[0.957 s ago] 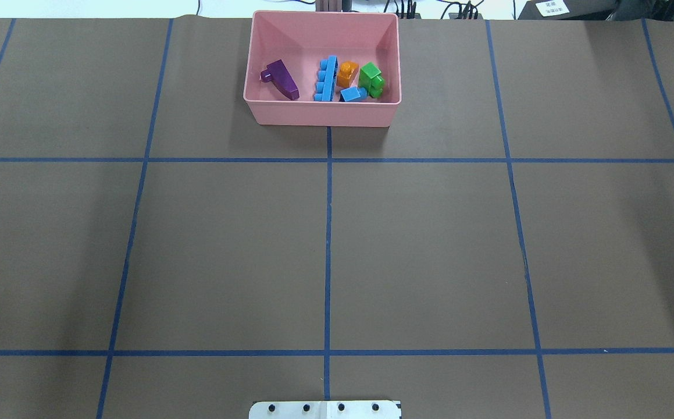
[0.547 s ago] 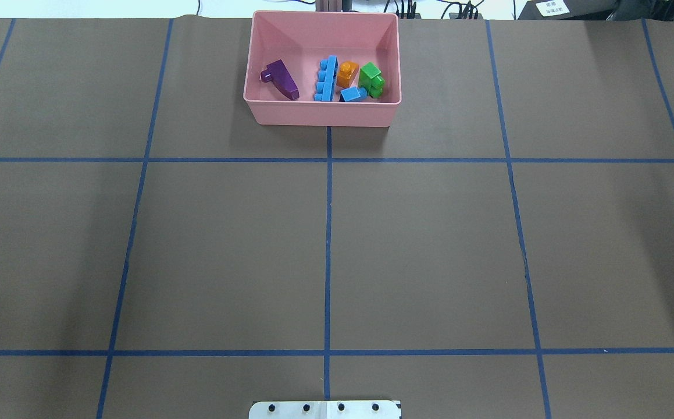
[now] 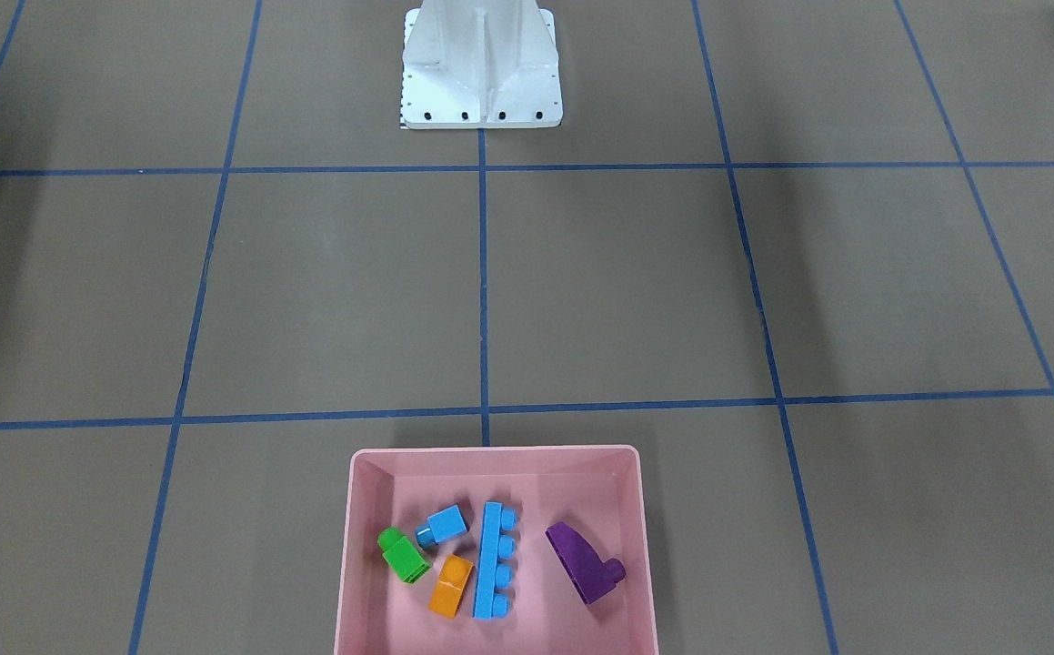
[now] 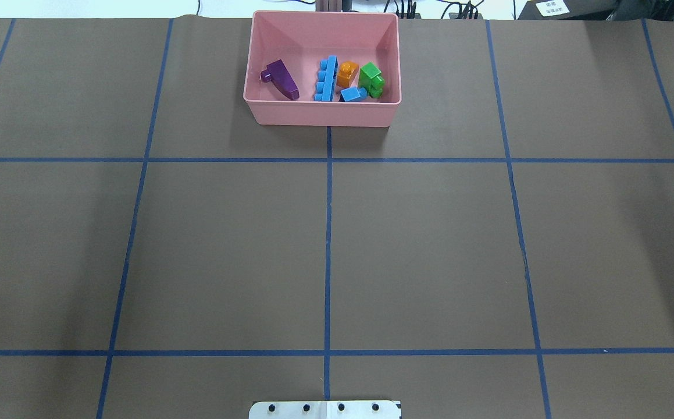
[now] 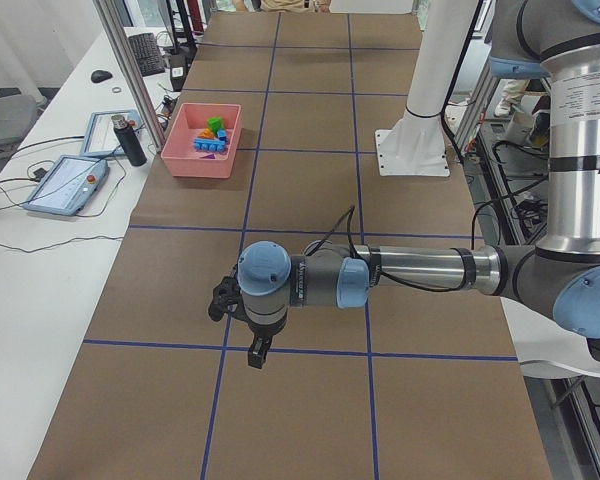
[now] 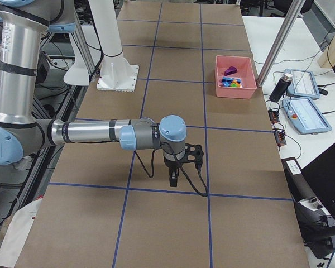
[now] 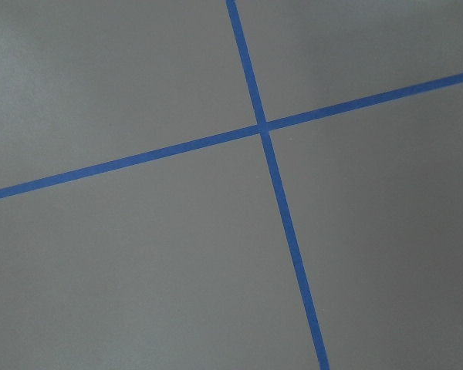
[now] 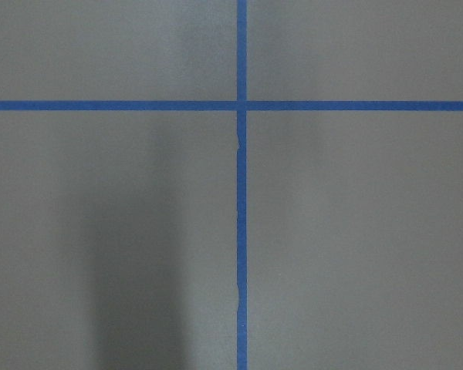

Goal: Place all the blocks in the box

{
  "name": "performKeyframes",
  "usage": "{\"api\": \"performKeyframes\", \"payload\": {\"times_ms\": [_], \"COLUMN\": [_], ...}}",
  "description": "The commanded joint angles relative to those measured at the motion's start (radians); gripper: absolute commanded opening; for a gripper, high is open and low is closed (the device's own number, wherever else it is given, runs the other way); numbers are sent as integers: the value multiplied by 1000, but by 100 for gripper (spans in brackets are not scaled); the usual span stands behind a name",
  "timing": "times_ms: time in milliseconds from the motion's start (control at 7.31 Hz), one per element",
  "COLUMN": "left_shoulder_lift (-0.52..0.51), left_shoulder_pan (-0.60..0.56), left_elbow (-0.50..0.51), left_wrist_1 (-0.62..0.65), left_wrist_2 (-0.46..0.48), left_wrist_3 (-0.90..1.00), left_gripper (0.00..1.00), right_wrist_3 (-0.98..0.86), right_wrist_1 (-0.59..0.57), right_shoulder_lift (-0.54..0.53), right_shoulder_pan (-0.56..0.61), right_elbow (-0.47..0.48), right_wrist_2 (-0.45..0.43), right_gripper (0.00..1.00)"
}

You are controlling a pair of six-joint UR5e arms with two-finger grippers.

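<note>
Though well apart from pink box (image 4: 325, 113) holding five blocks (image 4: 328, 78), cannot tell jaw state of left gripper (image 5: 256, 357) or right gripper (image 6: 173, 181).

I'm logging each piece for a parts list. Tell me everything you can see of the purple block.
The purple block is a glossy dark-purple plastic wedge with a curved slope and one round stud near its thicker end. It lies tipped over, stud pointing sideways, on the floor of the pink box, in the half on the robot's left. The long blue block is nearest, across a clear gap; only the box floor seems to touch it.
</note>
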Motion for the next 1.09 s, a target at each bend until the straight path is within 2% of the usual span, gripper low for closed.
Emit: {"api": "performKeyframes", "payload": {"times_ms": [0,957], "left_shoulder_lift": [-2,-2], "left_shoulder_pan": [1,1], "left_elbow": [3,3], "left_wrist_1": [0,0], "left_wrist_2": [0,0], "left_wrist_3": [0,0], "left_gripper": [100,100], "right_wrist_3": [1,51], "right_wrist_1": [0,17], "right_shoulder_lift": [0,0], "right_shoulder_pan": [-2,-5], "right_elbow": [-1,-1], "right_wrist_2": [0,-5], "right_gripper": [100,100]}}
